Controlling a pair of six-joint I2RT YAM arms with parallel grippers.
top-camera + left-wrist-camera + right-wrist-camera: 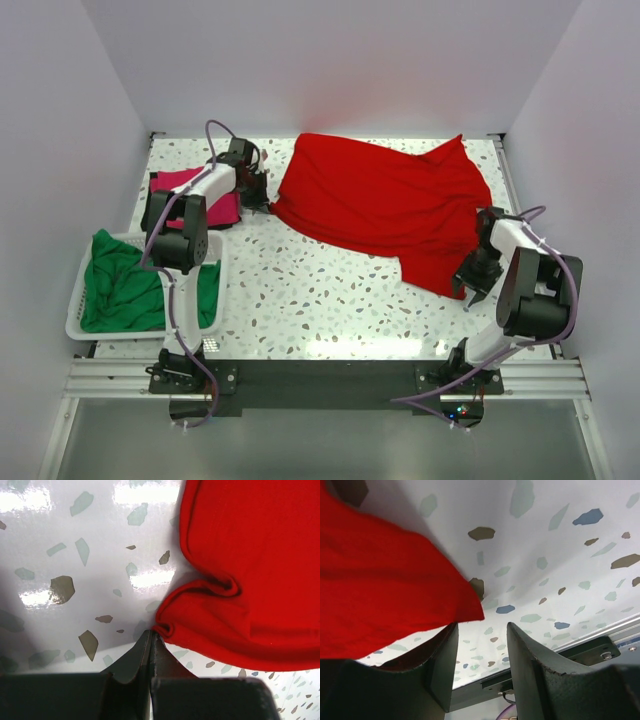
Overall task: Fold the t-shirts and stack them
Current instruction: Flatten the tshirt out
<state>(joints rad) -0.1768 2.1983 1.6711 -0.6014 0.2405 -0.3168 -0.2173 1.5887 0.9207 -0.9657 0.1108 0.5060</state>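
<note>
A large red t-shirt (385, 205) lies spread and rumpled over the back middle and right of the table. My left gripper (262, 200) is at its left edge. In the left wrist view this gripper (151, 633) is shut, and a puckered fold of the red t-shirt (240, 565) is pinched at its tips. My right gripper (473, 290) hovers by the shirt's near right corner. It stands open (482, 626) with only table between the fingers, and the red corner (385, 585) lies just past its left finger. A magenta-pink t-shirt (180, 185) sits under the left arm. A green t-shirt (125, 285) fills the basket.
A white plastic basket (76, 290) stands at the near left edge of the speckled table (320, 290). White walls close in the back and both sides. The table's metal front rail (560, 652) shows beyond the right fingers.
</note>
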